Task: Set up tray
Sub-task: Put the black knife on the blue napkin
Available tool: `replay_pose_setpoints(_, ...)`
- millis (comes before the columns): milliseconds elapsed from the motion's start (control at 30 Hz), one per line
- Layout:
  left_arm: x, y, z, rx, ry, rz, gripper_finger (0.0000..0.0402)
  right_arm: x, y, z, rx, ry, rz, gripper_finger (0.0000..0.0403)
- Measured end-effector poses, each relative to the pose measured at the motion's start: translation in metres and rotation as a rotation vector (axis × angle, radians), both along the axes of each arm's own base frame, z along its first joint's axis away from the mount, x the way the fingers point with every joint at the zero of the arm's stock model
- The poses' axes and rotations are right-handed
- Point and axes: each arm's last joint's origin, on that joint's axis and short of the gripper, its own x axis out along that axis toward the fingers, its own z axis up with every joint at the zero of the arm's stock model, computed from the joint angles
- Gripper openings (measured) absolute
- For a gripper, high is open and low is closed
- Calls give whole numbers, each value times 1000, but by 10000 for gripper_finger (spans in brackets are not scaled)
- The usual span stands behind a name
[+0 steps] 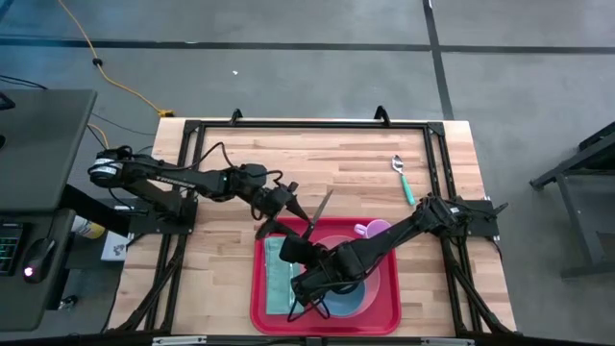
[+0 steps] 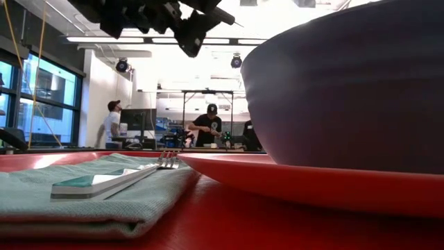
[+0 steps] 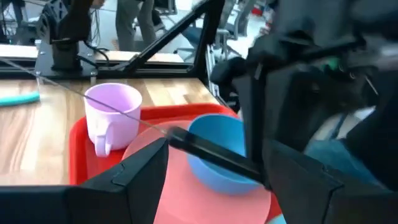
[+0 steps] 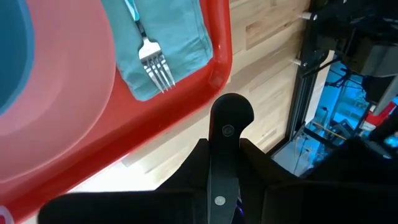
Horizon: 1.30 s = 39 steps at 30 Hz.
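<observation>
A knife with a black riveted handle and a thin blade (image 1: 322, 205) is in the air over the far-left corner of the red tray (image 1: 258, 288). My right gripper (image 4: 224, 149) reaches in over the tray and is shut on the handle. My left gripper (image 3: 214, 165) stands open at the knife (image 3: 211, 152), the handle running across the gap at its fingertips; I see no touch. On the tray lie a teal napkin (image 4: 168, 31) with a fork (image 4: 152, 59), a pink plate (image 3: 180, 193) bearing a blue bowl (image 3: 211, 124), and a pink mug (image 3: 112, 115). My right gripper pinches the knife's black handle between its two fingers, back from the butt end (image 4: 230, 115), which sticks out free past them. The knife is lifted clear, roughly level. Its blade (image 3: 93, 96) points toward the table's far-right side.
A teal-handled spoon (image 1: 404, 180) lies on the bare wood to the far right of the tray. Black frame rails (image 1: 307, 123) border the table. My right arm (image 1: 384, 245) lies across the plate and bowl. People stand in the room beyond.
</observation>
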Motion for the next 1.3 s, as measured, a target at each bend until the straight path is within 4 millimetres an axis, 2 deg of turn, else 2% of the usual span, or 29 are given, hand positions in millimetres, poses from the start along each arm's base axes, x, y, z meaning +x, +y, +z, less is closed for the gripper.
replay_pose_setpoints(100,4,3,-8,-29,34,-7,291,1,1,0,19,-10,5,28)
replay_pose_setpoints(233,7,2,-3,-50,-41,-24,291,2,1,1,22,-13,6,28)
replay_pose_setpoints(633,6,1,-10,-75,52,-48,291,2,1,0,29,-8,8,28)
replay_pose_setpoints(1067,7,1,-10,-77,35,-52,291,5,-6,0,37,0,2,28)
replay_pose_setpoints(1300,7,-9,-9,-74,20,-82,291,10,-8,1,75,-9,21,28)
